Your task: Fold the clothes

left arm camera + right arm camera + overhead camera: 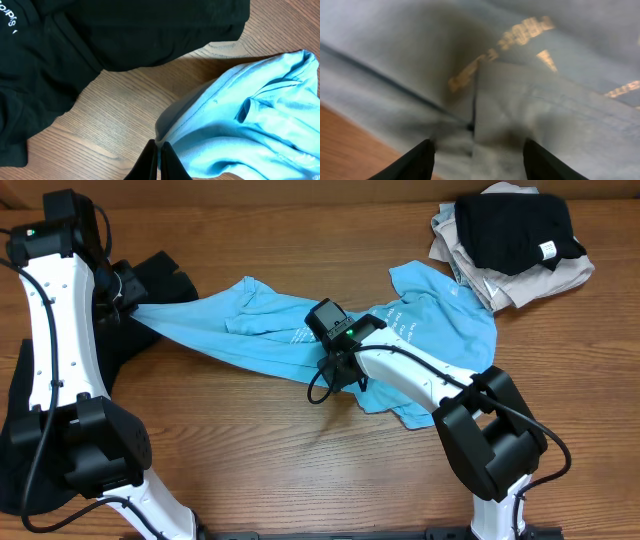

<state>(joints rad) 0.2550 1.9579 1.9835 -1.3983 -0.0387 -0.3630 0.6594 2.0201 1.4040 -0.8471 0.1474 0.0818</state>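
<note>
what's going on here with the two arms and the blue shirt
Two robot arms are working on a blue shirt that lies rumpled across the table. The left gripper is shut on one edge of it, beside a black garment. The right gripper is open, low over the shirt's printed middle. A pile of clothes sits in the far corner. The shirt isn't folded yet.

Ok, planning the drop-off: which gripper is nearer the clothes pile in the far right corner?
Right. The right gripper is open over the blue shirt mid-table, left of the pile; the left gripper pinches the shirt's opposite end, farther away.
</note>
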